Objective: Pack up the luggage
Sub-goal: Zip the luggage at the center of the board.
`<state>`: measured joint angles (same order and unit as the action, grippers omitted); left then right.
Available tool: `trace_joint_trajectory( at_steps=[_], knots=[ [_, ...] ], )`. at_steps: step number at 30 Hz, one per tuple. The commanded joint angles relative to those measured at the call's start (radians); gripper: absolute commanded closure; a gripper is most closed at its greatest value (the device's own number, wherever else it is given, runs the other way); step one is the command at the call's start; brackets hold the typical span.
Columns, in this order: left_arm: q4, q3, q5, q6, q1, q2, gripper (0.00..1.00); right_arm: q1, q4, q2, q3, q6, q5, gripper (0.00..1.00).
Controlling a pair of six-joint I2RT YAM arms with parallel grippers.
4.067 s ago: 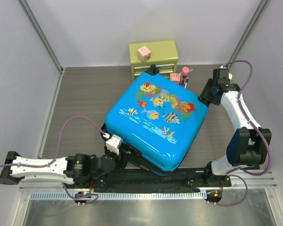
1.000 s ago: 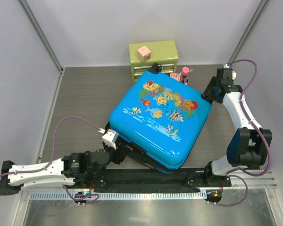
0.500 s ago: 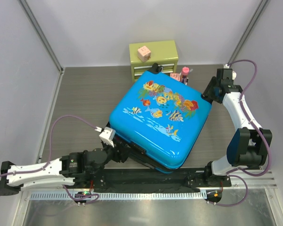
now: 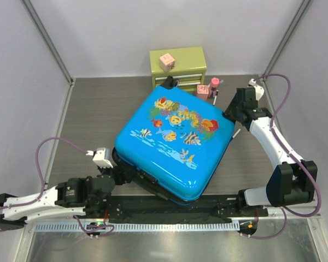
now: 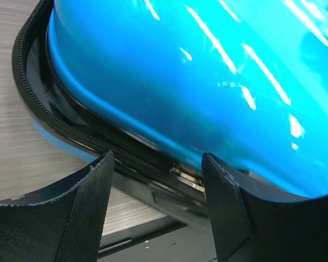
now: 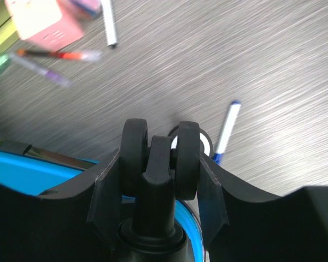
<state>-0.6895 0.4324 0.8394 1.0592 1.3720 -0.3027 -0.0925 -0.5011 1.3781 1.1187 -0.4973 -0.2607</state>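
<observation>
- Left gripper: jaws well apart, holds nothing; faces unzipped seam at luggage near-left corner.
- Right gripper: about half open, fingers clamped either side of twin wheel at far-right corner.
- Luggage: mid-table, blue fish-print lid down, zipper undone, narrow gap; contents hidden.
- Chest behind luggage; pink cube on top.

No readable text, brand or number, even on the luggage.
</observation>
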Motion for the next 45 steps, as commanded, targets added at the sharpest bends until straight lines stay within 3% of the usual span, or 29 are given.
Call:
trace_joint_trajectory(
  at_steps=[1, 8, 12, 13, 15, 22, 27, 30, 32, 33, 36, 39, 45],
  knots=[
    [-0.2, 0.069, 0.133, 0.168, -0.004, 0.008, 0.33, -0.199, -0.157, -0.005, -0.097, 0.052, 0.011, 0.99],
    [-0.458, 0.153, 0.314, 0.284, -0.005, 0.184, 0.32, -0.349, -0.177, -0.105, -0.163, -0.041, -0.02, 0.99],
    [-0.521, 0.204, 0.378, 0.223, -0.002, 0.35, 0.33, -0.432, -0.201, -0.175, -0.212, -0.096, -0.049, 0.99],
    [-0.539, 0.222, 0.385, 0.252, -0.002, 0.337, 0.34, -0.45, -0.205, -0.185, -0.22, -0.122, -0.06, 0.99],
    [-0.49, 0.241, 0.374, 0.173, -0.001, 0.307, 0.35, -0.504, -0.208, -0.2, -0.238, -0.142, -0.071, 0.99],
    [-0.502, 0.31, 0.365, 0.197, -0.001, -0.011, 0.33, -0.624, -0.229, -0.188, -0.227, -0.195, -0.087, 0.99],
    [-0.49, 0.307, 0.345, 0.219, -0.001, -0.03, 0.33, -0.633, -0.243, -0.206, -0.237, -0.204, -0.138, 0.97],
    [-0.486, 0.292, 0.336, 0.225, -0.001, 0.016, 0.33, -0.632, -0.281, -0.215, -0.208, -0.19, -0.169, 0.86],
    [-0.49, 0.287, 0.336, 0.223, -0.001, 0.046, 0.33, -0.633, -0.312, -0.228, -0.172, -0.181, -0.202, 0.7],
    [-0.492, 0.287, 0.333, 0.217, -0.001, 0.053, 0.33, -0.63, -0.321, -0.231, -0.157, -0.166, -0.225, 0.53],
    [-0.493, 0.301, 0.316, 0.197, -0.001, 0.028, 0.34, -0.598, -0.347, -0.223, -0.074, -0.124, -0.221, 0.29],
    [-0.504, 0.324, 0.308, 0.197, -0.001, -0.059, 0.33, -0.566, -0.353, -0.196, 0.025, -0.057, -0.212, 0.17],
    [-0.38, 0.373, 0.305, 0.067, -0.002, -0.188, 0.31, -0.371, -0.286, -0.097, 0.165, 0.043, 0.047, 0.15]
  ],
)
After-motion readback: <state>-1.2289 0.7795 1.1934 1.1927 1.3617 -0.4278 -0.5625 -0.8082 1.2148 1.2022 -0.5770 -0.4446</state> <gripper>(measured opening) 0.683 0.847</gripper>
